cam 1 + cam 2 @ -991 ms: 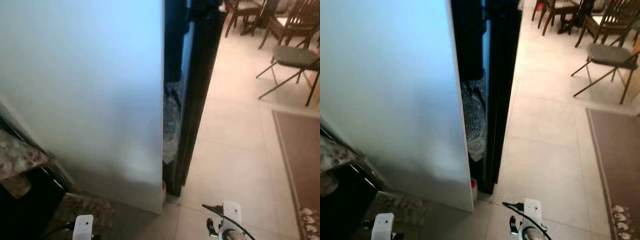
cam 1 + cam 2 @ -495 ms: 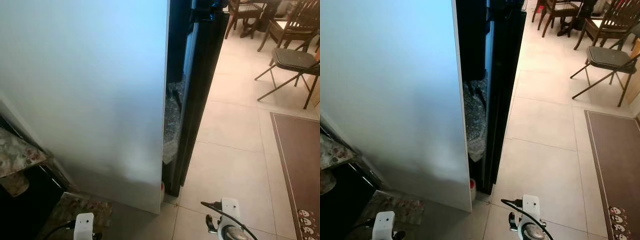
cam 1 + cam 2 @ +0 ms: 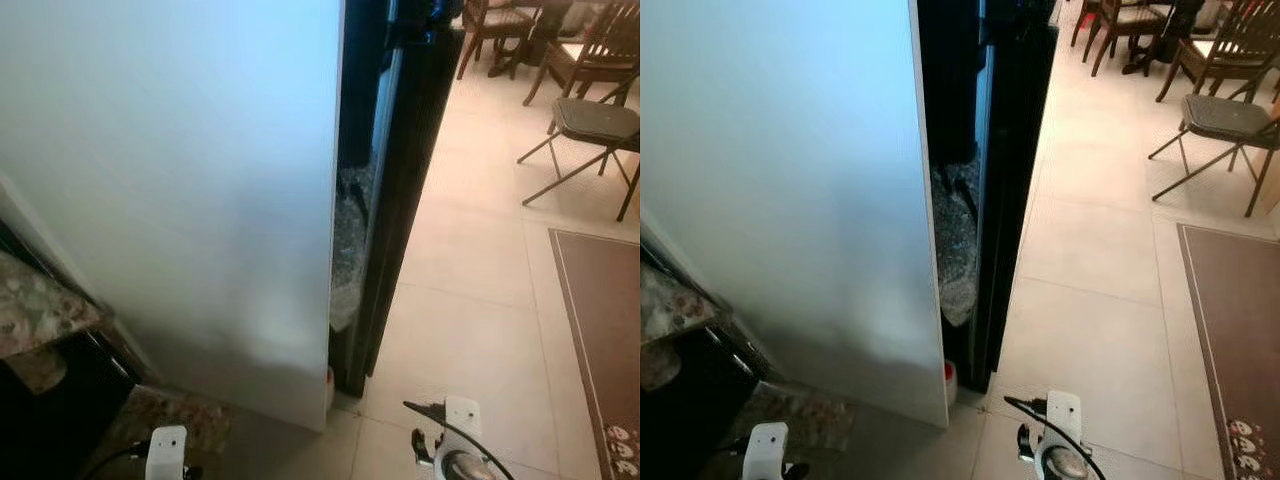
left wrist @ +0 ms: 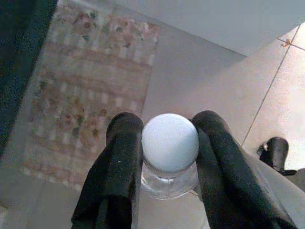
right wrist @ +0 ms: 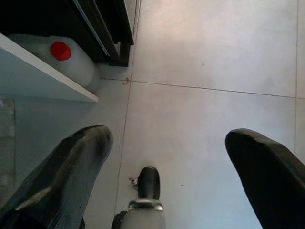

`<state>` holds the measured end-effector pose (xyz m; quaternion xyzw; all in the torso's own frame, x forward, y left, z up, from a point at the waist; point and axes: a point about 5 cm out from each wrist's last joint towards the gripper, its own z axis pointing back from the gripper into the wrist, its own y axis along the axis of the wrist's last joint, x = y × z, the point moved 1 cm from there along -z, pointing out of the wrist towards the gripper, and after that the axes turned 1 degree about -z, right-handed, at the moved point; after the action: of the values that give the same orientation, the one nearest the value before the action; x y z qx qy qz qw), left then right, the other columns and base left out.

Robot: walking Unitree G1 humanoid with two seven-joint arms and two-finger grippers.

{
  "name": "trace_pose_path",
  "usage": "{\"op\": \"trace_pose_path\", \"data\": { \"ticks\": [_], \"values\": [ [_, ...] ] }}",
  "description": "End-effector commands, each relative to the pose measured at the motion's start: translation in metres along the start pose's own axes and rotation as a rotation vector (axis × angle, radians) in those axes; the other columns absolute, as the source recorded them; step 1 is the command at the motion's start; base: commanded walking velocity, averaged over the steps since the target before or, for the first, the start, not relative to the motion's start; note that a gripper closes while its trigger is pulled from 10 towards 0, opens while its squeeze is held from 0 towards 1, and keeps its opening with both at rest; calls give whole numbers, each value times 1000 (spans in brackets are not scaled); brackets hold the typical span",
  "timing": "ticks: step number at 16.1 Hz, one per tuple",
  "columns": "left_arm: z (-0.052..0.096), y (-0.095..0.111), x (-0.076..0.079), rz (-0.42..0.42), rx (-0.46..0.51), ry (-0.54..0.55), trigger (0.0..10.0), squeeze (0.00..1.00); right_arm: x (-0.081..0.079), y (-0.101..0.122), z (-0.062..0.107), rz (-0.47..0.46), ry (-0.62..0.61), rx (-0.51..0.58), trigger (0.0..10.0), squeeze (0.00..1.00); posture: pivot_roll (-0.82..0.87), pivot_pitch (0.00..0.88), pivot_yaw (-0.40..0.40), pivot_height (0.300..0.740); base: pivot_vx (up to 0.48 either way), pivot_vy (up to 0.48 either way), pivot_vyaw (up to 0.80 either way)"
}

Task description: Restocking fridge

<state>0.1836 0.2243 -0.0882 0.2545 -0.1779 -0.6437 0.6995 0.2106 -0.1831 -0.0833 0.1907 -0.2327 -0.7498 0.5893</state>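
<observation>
My left gripper [image 4: 167,125] is shut on the neck of a clear bottle with a round white cap [image 4: 170,142], held low above a patterned floor mat [image 4: 86,90]. Over bare floor tiles, my right gripper [image 5: 167,137] hangs open with nothing between its fingers. A tall black fridge [image 3: 405,180] stands edge-on ahead, right of a broad white panel [image 3: 180,180]. Crumpled clear plastic [image 3: 955,240] fills the dark gap between them. The tops of my two wrists show low in the eye views, left [image 3: 166,452] and right [image 3: 455,445].
A white jug with a red cap [image 5: 71,59] stands on the floor at the foot of the white panel. A marble-topped counter [image 3: 35,310] is at the left. Folding chair [image 3: 590,125], wooden chairs and a brown rug [image 3: 605,320] lie to the right across open tiles.
The head view has swayed slightly to the side. Both arms have shifted a little sideways and nothing else in the scene has moved.
</observation>
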Motion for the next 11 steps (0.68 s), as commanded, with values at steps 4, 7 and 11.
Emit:
{"op": "trace_pose_path", "data": {
  "ticks": [4,7,11],
  "values": [
    [-1,4,-1,-6,-2,-3,10000,0,0,2,0,4,1,8,10000,0,59,0,12,740,275,0,-406],
    [-1,4,-1,-12,-2,-3,10000,0,-1,2,0,-6,-1,16,10000,0,58,0,14,740,184,0,0],
    [-1,5,-2,-29,1,7,10000,0,-1,2,0,-2,-1,15,10000,0,52,0,17,740,0,0,0]
  ]
}}
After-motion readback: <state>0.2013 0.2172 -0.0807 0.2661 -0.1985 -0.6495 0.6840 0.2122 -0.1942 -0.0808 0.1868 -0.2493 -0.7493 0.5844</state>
